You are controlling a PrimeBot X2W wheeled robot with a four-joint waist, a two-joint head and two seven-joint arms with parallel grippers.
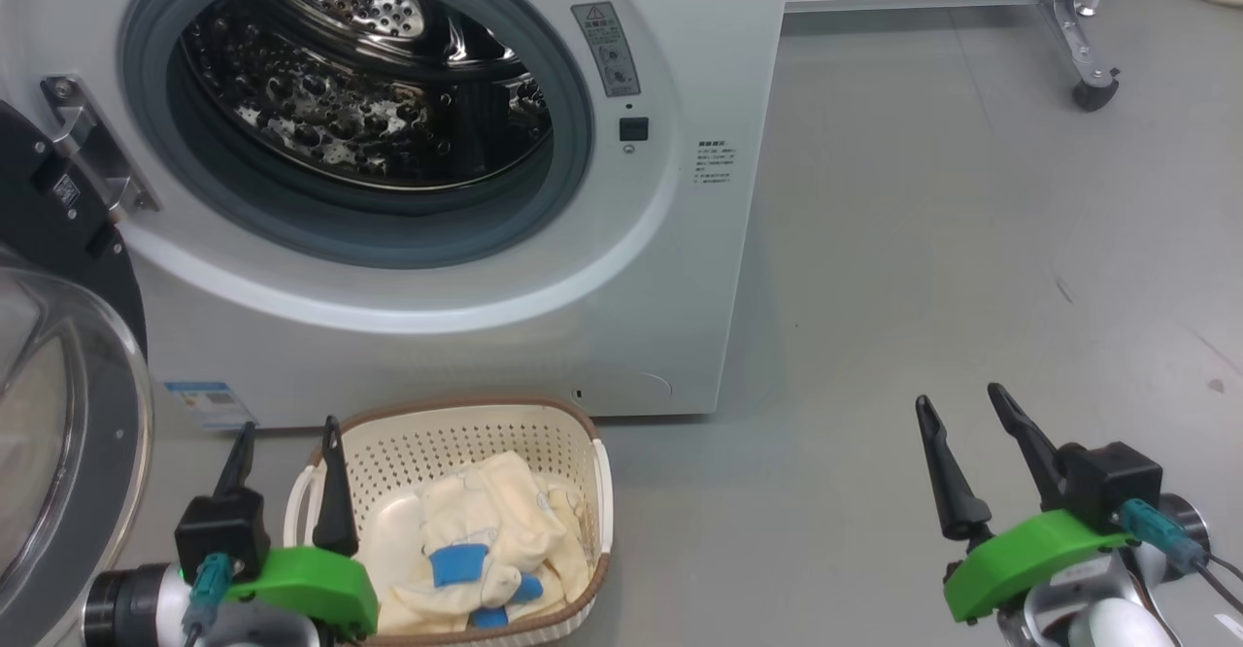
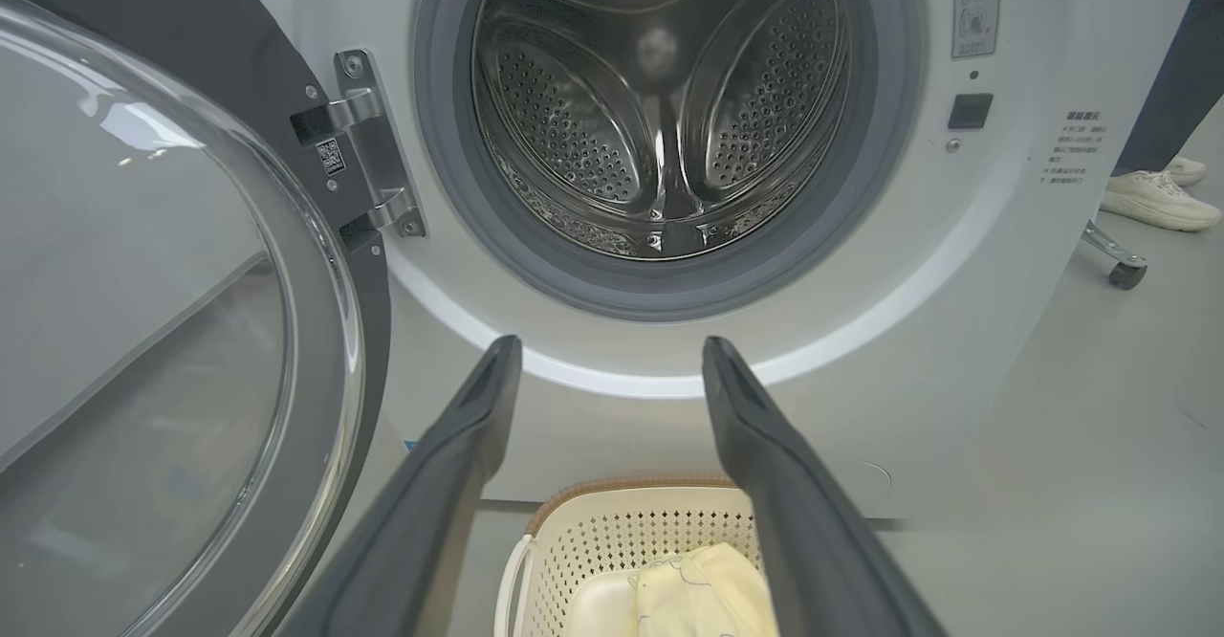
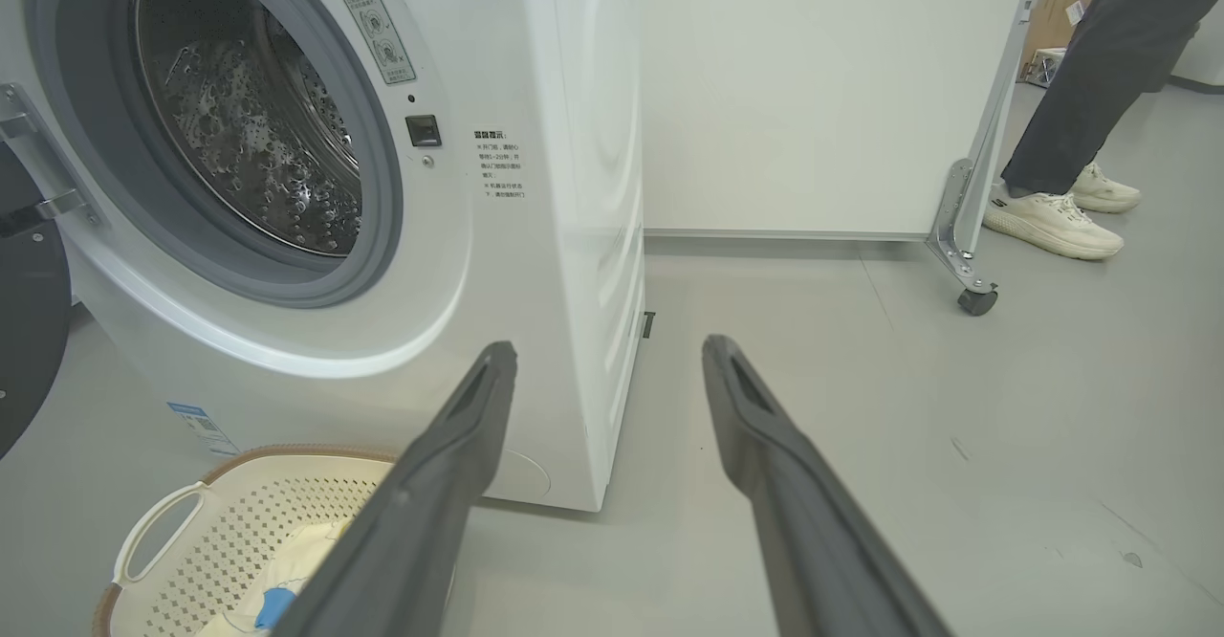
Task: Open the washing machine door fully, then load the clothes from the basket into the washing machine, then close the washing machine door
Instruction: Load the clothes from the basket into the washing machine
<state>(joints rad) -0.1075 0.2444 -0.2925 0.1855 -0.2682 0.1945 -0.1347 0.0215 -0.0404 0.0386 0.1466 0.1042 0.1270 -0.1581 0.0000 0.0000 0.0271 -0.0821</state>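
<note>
**Q:** Where do we begin reading this figure?

**A:** We begin with the left gripper (image 1: pixel 287 426). Its two dark fingers are spread wide with nothing between them, and they point toward the washing machine (image 1: pixel 602 297).

**Q:** Where does the basket lie relative to it?

**A:** The basket (image 1: pixel 456 406) stands on the floor (image 1: pixel 923 239), just to the right of that gripper. In the head view one finger overlaps the basket's left handle, but we cannot tell whether they touch. In the left wrist view the basket sits low between the two fingers.

**Q:** And the clothes?

**A:** The clothes (image 1: pixel 486 521) are heaped inside the basket, cream with blue cuffs. The basket's far wall is close to the machine's lower front, beneath the round opening.

**Q:** What do we note further out?

**A:** The washing machine door (image 1: pixel 58 414) is swung open to the left on its metal hinge (image 1: pixel 92 147), beside the left gripper's outer side. The steel drum (image 1: pixel 369 93) shows inside the grey gasket (image 1: pixel 575 142).

**Q:** And the other arm?

**A:** The right gripper (image 1: pixel 959 396) is equally wide and empty. It is over bare floor, right of the machine's front corner and well apart from the basket. In the right wrist view we also mark a person's pale shoes (image 3: pixel 1052 221) near a wheeled frame (image 3: pixel 971 235).
</note>
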